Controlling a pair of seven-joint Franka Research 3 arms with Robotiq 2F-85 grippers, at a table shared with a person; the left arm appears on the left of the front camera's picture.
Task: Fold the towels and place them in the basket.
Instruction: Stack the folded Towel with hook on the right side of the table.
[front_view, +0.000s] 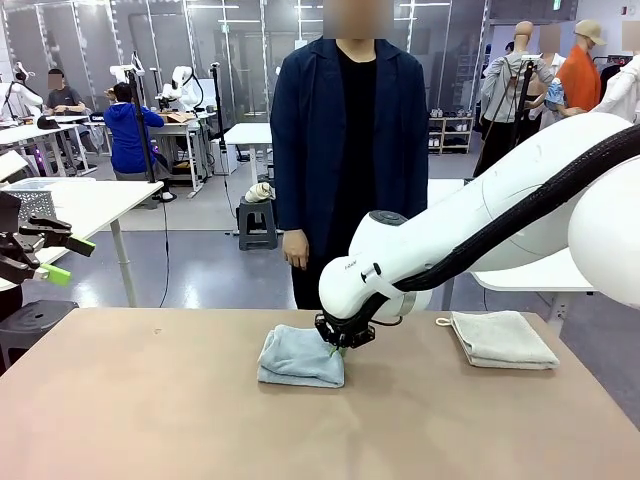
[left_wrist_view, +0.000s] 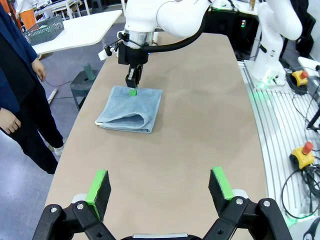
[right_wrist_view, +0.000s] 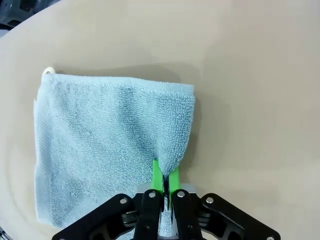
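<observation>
Right gripper (right_wrist_view: 165, 181): my pads are pinched tight on one edge of the blue towel (front_view: 300, 356), at the towel's 3 o'clock in the front view.
Left gripper (left_wrist_view: 159, 186): jaws spread wide, holding nothing, hovering above the table (front_view: 150, 420) well short of the towel.
Blue towel: folded, lying flat mid-table, loop corner at 11 o'clock in my right wrist view.
Cream towel (front_view: 502, 340): folded, near the table's 3 o'clock edge, well apart from me.
Risk, slip: I seem to grip only a thin bite of the edge; a quick lift could pull it free.
Risk, unfolding: held by one side, the layers may drop open.
Basket: no dark basket seen on my table.
Around: person (front_view: 350, 130) stands at 12 o'clock, hands down; nothing lies between me and the cream towel.
</observation>
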